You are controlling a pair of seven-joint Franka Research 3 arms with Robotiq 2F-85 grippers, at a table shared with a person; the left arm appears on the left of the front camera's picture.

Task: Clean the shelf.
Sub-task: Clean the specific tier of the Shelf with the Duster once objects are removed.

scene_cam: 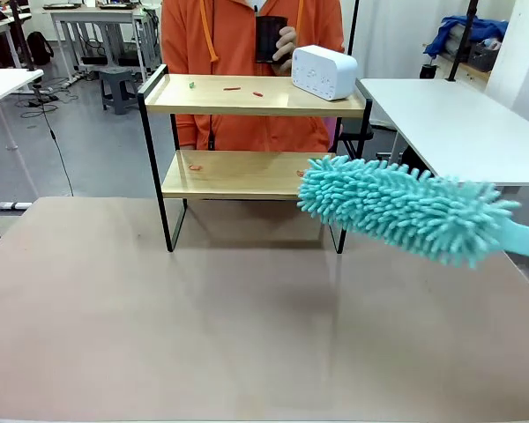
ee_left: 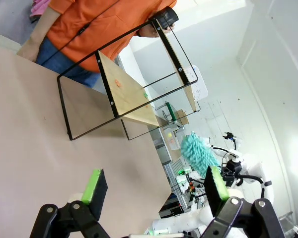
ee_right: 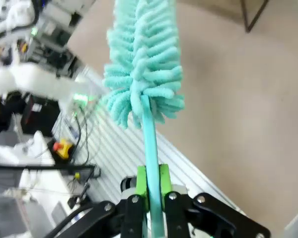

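One job seemingly unstarted: left gripper (ee_left: pixel 154 178) gapes empty; the shelf (scene_cam: pixel 238 174), at the table's (scene_cam: pixel 247 335) far side, carries red scraps (scene_cam: pixel 232 88) on both boards; right gripper (ee_right: pixel 152 186) clamps a teal duster (scene_cam: pixel 406 209) near the lower board.

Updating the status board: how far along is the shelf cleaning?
Done: right hand grips the fluffy teal duster by its handle. In hand: its head hovers by the lower board of the two-tier wooden, black-framed shelf. Left: small red scraps lie on both boards; nothing looks swept yet.
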